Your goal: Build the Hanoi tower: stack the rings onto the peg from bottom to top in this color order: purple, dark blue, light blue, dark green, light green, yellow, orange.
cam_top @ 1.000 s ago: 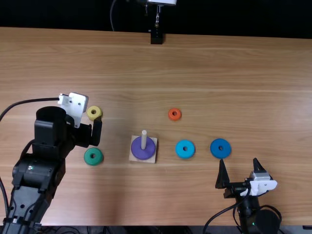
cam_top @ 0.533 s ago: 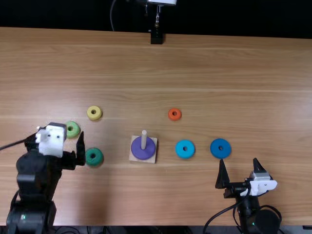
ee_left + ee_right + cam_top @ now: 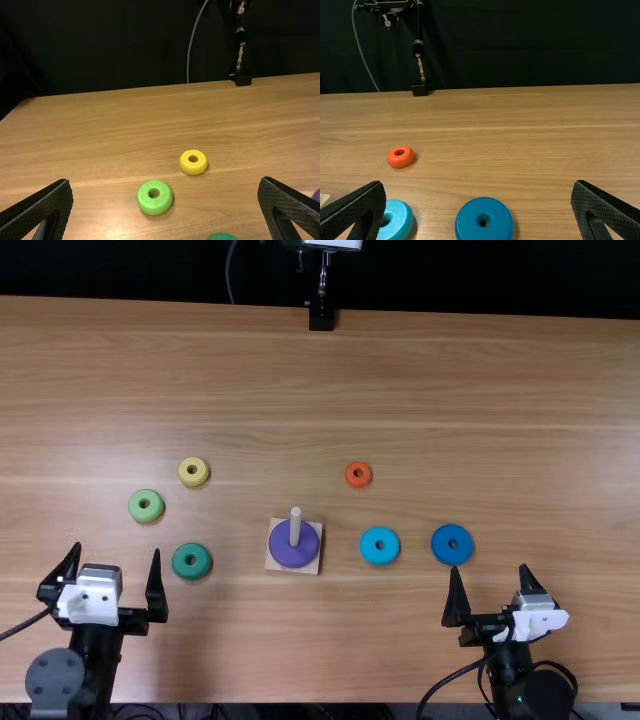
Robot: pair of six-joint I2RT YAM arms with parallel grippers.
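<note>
My left gripper (image 3: 116,558) stands open at the near left, below the light green ring (image 3: 146,506) and dark green ring (image 3: 192,561); its own view shows the gripper (image 3: 165,207) with nothing held. My right gripper (image 3: 490,580) is open near the dark blue ring (image 3: 452,544); in the right wrist view the gripper (image 3: 477,210) is also empty. The purple ring (image 3: 286,552) lies on the square base (image 3: 308,566), around the upright peg (image 3: 295,527). Right of the base is the light blue ring (image 3: 380,546). Farther back lie the yellow ring (image 3: 194,472) and orange ring (image 3: 358,474).
The wooden table (image 3: 420,380) stretches back to a dark curtain. A black stand foot (image 3: 321,318) sits at its far edge, with a cable (image 3: 229,275) beside it. Cables run by both arms.
The left arm has drawn back toward the near left edge from beside the yellow ring, uncovering the light green ring. Its two fingers now show spread. The right arm and the rings kept still.
</note>
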